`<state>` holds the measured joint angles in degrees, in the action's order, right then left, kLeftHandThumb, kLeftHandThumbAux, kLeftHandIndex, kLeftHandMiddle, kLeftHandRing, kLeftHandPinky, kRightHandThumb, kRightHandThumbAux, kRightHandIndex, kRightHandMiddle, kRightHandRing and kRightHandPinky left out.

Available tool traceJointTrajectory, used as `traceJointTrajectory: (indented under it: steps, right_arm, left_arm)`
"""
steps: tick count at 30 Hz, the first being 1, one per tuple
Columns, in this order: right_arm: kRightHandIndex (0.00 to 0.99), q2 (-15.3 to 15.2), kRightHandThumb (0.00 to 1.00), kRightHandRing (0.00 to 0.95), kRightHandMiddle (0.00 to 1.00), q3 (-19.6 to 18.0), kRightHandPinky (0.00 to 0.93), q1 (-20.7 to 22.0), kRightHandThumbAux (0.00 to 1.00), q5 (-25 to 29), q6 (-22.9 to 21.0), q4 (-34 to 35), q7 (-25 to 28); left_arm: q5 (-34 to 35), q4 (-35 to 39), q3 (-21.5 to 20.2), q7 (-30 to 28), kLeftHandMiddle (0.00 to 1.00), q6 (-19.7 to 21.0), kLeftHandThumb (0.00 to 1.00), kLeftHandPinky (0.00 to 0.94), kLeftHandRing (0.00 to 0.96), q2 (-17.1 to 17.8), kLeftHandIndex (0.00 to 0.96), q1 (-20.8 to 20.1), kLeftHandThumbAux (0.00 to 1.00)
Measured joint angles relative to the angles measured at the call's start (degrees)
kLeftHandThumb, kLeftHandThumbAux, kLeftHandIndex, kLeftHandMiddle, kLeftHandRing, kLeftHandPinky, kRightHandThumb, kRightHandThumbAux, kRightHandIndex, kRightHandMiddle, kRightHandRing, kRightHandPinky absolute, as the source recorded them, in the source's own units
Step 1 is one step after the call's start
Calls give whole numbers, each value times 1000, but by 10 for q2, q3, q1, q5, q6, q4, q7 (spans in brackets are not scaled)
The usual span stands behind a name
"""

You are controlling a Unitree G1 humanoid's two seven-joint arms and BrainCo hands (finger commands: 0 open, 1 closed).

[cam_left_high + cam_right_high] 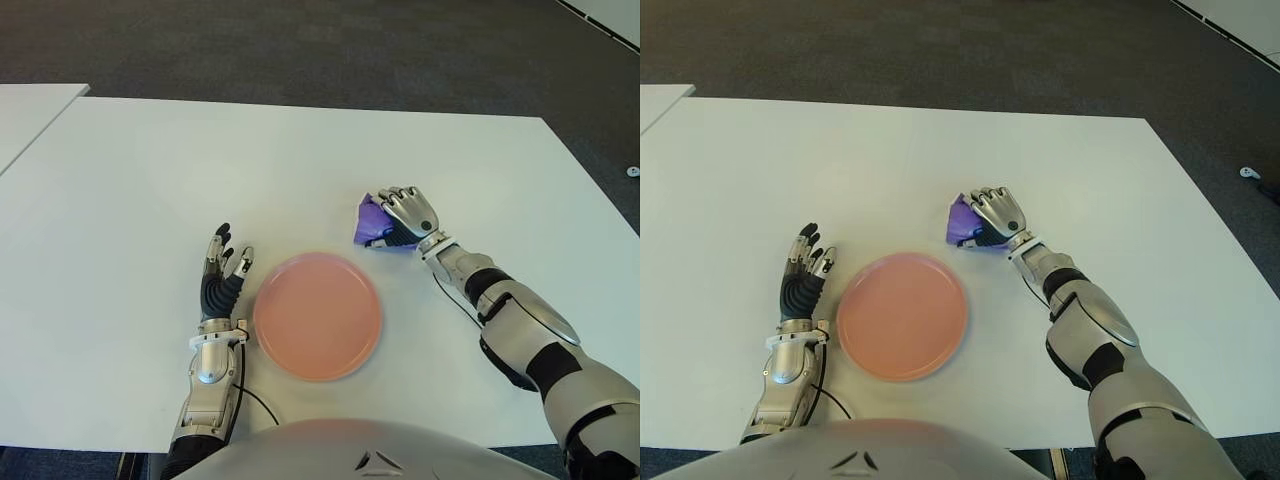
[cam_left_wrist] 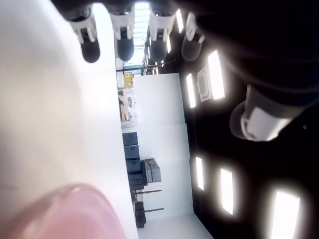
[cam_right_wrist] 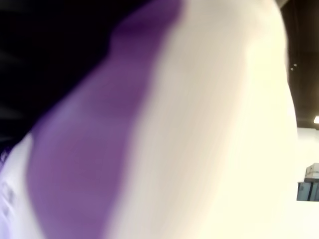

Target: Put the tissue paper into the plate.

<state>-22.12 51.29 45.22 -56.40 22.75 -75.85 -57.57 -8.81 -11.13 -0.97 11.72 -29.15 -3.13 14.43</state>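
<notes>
Purple tissue pack (image 1: 370, 222) sits under the right hand's (image 1: 408, 214) curled fingers, toward the table's (image 1: 300, 160) right edge; a firm, full wrap should precede lifting to the pink plate (image 1: 317, 315). Left hand (image 1: 220, 277) shows spread beside the plate's left rim.

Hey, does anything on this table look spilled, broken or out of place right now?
Nothing stands out. The pink plate sits flat and empty on the white table. The right hand is closed over the purple tissue paper, beyond the plate on its right. The left hand shows open to the plate's left.

Crumpled purple tissue paper (image 1: 369, 219) beside pink plate (image 1: 317, 316)
</notes>
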Motion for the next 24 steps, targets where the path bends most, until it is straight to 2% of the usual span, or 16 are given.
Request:
traceJointTrajectory:
  steps: [18,24]
  right_arm:
    - [397,0,854,850,539,0,837,2,678,6,3,1,5]
    - [400,-12,855,854,540,-11,832,15,678,14,31,7,14]
  left_arm:
    - [-2,0,0,0,0,0,0,0,0,0,0,-1,499]
    - [2,-2,-2,0,0,0,0,0,0,1,0,-4,506]
